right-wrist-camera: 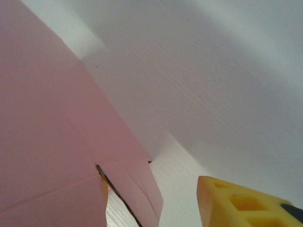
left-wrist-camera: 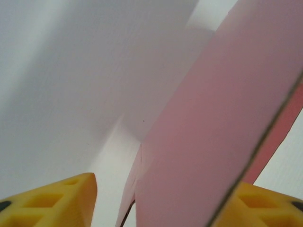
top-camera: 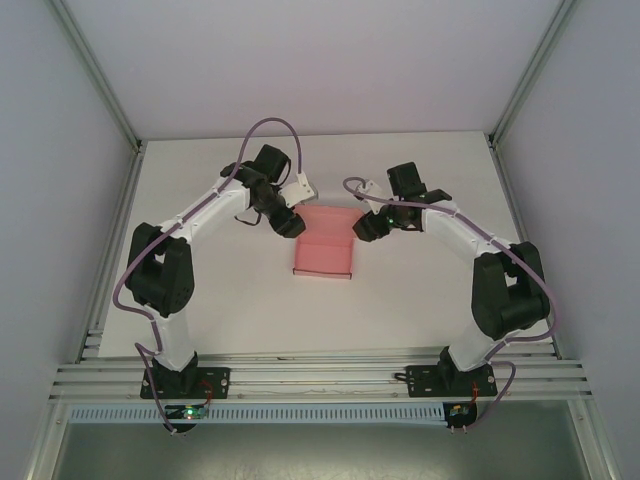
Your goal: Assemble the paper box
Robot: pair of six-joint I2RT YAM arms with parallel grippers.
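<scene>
Paper box (top-camera: 322, 248): pink thin card lying in the middle of the white worktop (top-camera: 220, 300), right between the two hands; a crease runs across it, and the far part looks paler than the near part
Left arm (top-camera: 165, 275): stands up from its base at the near edge and bends in towards the right, with a purple cable (top-camera: 268, 124) looping over it
Left hand (top-camera: 290, 222): raised at the far left corner of the card; from above I can't tell whether it touches
Left hand, close up (left-wrist-camera: 161, 210): partly open, with two yellow fingers (left-wrist-camera: 61, 201) at the bottom of its wrist view; the left one stands clear of the card with white worktop showing in the gap, and the other sits right against the card's dark cut edge
Paper box (left-wrist-camera: 213, 132), at the left wrist: a pink panel rising on a slant between those fingers, straddled rather than pinched
Paper box (right-wrist-camera: 52, 123), at the right wrist: a pink panel with a crease and a slit near its lower corner
Right hand, close up (right-wrist-camera: 151, 203): partly open too; one yellow finger (right-wrist-camera: 241, 205) stands clear at the lower right, and a sliver of the other peeps out from behind the card, so the card's edge sits between them unclamped
Right hand (top-camera: 368, 228): raised at the far right corner of the card, facing the left hand across it
Right arm (top-camera: 505, 290): rises from its base at the near edge and bends in towards the left
</scene>
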